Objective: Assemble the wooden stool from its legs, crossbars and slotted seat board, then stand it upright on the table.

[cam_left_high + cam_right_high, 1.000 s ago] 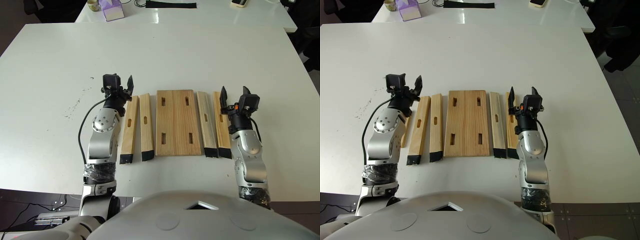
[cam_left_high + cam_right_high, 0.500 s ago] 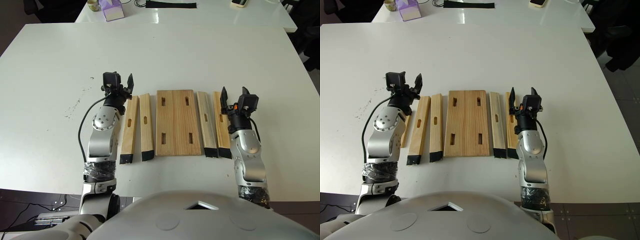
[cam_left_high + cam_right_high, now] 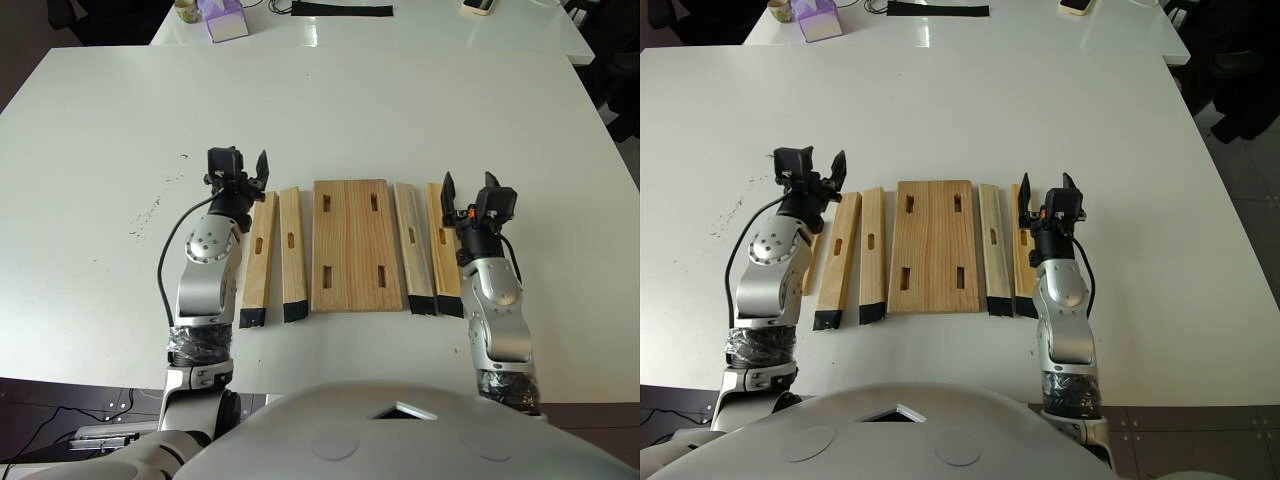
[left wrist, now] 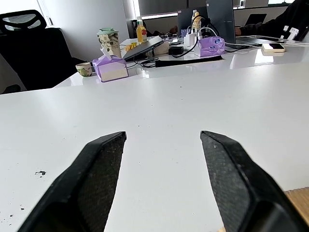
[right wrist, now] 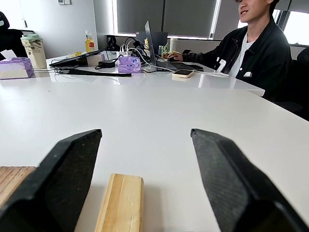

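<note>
Lining up: your right gripper [image 3: 468, 190], fingers apart, sits over the far end of the rightmost leg [image 3: 441, 262] | leg runs near-far | left gripper [image 3: 240, 175], also apart, beside leftmost leg [image 3: 258, 255]

The white counter [image 3: 400, 110] bears a scatter of dark specks [image 3: 150, 210] toward its left side. On a second white counter [image 3: 420, 30] behind it stand a purple tissue box [image 3: 222, 18] beside a cup [image 3: 185, 10], a flat black strip [image 3: 343, 10] and a phone [image 3: 480, 6]. Farther back are an open laptop [image 5: 154, 46], a bottle [image 5: 89, 42] and a black office chair [image 4: 29, 53].
</note>
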Action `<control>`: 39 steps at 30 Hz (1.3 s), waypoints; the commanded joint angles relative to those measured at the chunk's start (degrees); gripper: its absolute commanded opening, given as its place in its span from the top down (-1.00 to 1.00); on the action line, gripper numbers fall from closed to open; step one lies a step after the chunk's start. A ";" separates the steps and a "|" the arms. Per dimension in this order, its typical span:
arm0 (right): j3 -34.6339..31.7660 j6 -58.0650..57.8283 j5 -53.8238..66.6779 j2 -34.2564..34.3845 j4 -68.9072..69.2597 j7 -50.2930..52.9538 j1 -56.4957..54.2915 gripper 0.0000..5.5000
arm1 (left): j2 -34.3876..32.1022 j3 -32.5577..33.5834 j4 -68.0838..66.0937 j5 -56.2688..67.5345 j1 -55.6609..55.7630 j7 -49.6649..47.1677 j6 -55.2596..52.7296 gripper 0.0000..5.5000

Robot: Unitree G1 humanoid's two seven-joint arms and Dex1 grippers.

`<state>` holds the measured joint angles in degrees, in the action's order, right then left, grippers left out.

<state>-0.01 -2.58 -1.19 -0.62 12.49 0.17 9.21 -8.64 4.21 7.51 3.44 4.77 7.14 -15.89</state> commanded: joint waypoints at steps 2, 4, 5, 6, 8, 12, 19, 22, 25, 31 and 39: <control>-0.16 -0.87 0.55 0.57 -0.17 0.40 -0.35 -0.24 | -0.66 -0.19 -0.73 0.02 0.44 0.74 -0.23 -0.04; -0.32 -1.26 0.67 0.59 0.30 0.42 -0.49 -0.24 | -0.68 -0.14 -0.69 0.02 0.41 0.83 -0.29 -0.04; -0.47 -1.36 0.66 0.50 0.46 0.41 -0.54 -0.24 | -0.68 -0.12 -0.66 0.03 0.41 0.85 -0.32 -0.04; -0.60 -1.41 0.68 0.44 0.49 0.40 -0.61 -0.24 | -0.69 -0.10 -0.64 0.04 0.41 0.85 -0.34 -0.04; -0.72 -1.46 0.66 0.45 0.69 0.45 -0.45 -0.24 | -0.79 -0.10 -0.45 0.12 0.42 0.98 -0.51 -0.04; -0.63 -1.44 0.20 0.85 2.13 1.09 1.14 -0.24 | -3.72 1.53 7.04 2.64 -2.95 3.79 -7.96 -0.04; 1.15 1.49 -2.28 4.75 7.12 6.20 12.50 -0.24 | -17.42 8.75 26.29 11.30 -12.62 13.12 -34.16 -0.04; 1.40 2.15 -3.22 6.39 8.75 8.41 14.75 -0.24 | -22.80 11.24 31.38 14.29 -15.43 16.39 -42.16 -0.04; 0.33 2.31 -3.08 6.38 9.18 9.73 14.48 -0.24 | -25.61 10.97 31.00 13.34 -16.86 16.22 -44.60 -0.04; -0.06 1.70 -2.92 5.36 10.02 9.58 13.88 -0.24 | -27.38 11.88 32.10 14.65 -21.17 17.06 -49.21 -0.04; -0.16 2.01 -3.36 5.60 9.61 10.10 13.59 -0.24 | -26.42 14.19 30.07 18.43 -20.13 19.16 -50.35 -0.04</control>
<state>-0.43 -0.38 -4.03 4.36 21.82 9.82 23.65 -35.50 18.08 37.55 19.92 -16.87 25.07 -66.44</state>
